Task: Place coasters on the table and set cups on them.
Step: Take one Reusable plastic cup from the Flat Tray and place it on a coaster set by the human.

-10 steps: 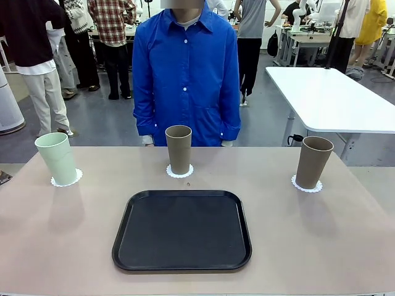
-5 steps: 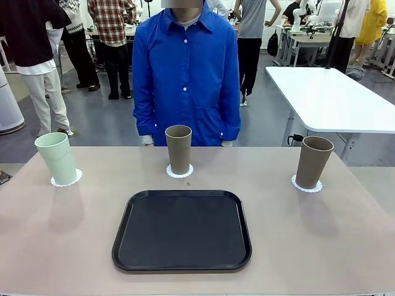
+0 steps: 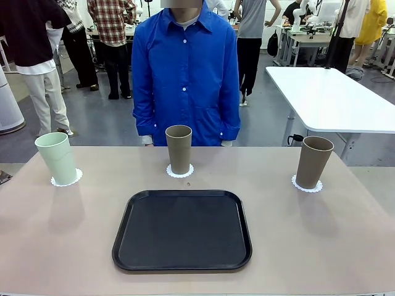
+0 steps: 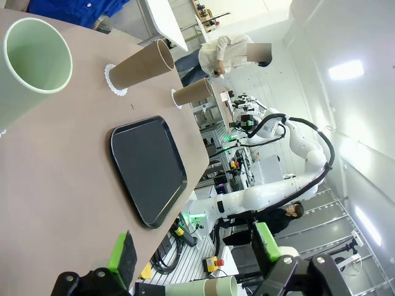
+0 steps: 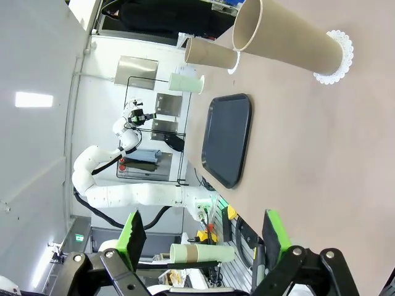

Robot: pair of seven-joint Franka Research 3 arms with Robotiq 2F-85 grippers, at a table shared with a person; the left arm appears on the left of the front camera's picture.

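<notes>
Three tall tapered cups stand upright on the beige surface (image 3: 62, 234), each on a lacy white coaster largely hidden beneath its base. The mint cup (image 3: 56, 158) sits near the left edge, a tan cup (image 3: 179, 149) centre-far, before a person in blue (image 3: 186, 74), another tan cup (image 3: 313, 161) right. A black tray (image 3: 182, 229) fills the near middle. The left gripper (image 4: 194, 251) and right gripper (image 5: 203, 231) hang off the surface, jaws apart, empty.
</notes>
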